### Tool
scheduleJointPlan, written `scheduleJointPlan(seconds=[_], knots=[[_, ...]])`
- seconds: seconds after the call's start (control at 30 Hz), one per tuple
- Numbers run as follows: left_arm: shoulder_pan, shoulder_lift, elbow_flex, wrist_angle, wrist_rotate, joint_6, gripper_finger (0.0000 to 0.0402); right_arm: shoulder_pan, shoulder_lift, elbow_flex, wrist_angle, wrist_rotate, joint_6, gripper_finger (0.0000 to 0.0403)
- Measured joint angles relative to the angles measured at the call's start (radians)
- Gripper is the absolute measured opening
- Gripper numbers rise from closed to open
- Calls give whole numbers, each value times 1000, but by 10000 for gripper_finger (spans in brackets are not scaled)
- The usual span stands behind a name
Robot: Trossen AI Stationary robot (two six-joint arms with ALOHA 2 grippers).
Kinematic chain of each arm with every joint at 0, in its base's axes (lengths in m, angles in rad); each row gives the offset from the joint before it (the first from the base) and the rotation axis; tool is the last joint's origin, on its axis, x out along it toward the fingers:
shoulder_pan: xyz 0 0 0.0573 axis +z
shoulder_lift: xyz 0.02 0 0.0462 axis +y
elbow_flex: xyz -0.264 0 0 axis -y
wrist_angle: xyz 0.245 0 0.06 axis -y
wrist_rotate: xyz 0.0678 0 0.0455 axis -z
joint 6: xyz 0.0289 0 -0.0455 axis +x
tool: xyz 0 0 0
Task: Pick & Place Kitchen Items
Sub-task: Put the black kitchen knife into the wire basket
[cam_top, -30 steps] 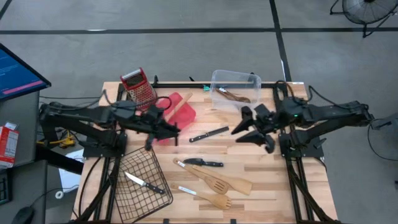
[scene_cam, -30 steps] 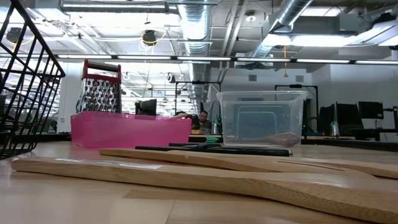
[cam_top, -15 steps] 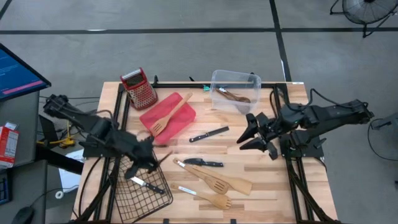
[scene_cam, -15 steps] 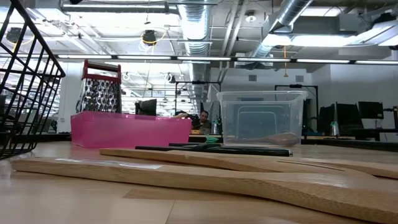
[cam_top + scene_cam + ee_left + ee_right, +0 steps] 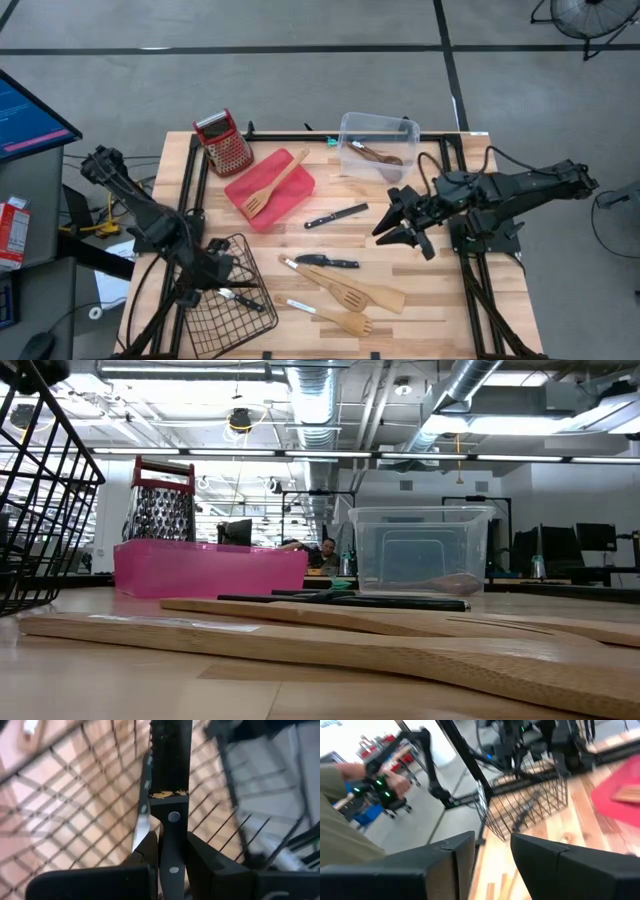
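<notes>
Bench (image 5: 440, 310), seen from above. Far edge: grater (image 5: 224, 141) at left, tub (image 5: 379, 145) at right, a spoon (image 5: 380, 155) inside. Tray (image 5: 285, 195) just right of the grater, bearing a turner (image 5: 272, 186). Centre: two knives (image 5: 336, 215) (image 5: 326, 260). Near edge: three turners (image 5: 360, 290) (image 5: 335, 319). Basket (image 5: 222, 318) at near left, a knife (image 5: 243, 296) inside.

The right tool (image 5: 492, 857) fills the lower edge with its two dark fingers (image 5: 445, 860) apart, a strip of wooden tabletop (image 5: 585, 815) showing in the gap. Beyond them, toward one o'clock, stands a black wire basket (image 5: 525, 805). At three o'clock lies the edge of a red tray (image 5: 620, 787). At nine o'clock a person's hand (image 5: 395, 782) grips a dark device with green lights.
</notes>
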Motion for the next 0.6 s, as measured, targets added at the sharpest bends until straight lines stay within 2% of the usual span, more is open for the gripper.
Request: scheduleJointPlan(seconds=[0.23, 0.43, 0.6], knots=[[-15, 84, 0, -25, -4, 9, 39, 2, 16, -2, -7, 0, 0, 137], [-30, 176, 0, -29, 42, 106, 38, 7, 31, 0, 0, -1, 0, 139], [-70, 228, 0, -35, 39, 152, 41, 14, 34, 0, -3, -1, -1, 135]])
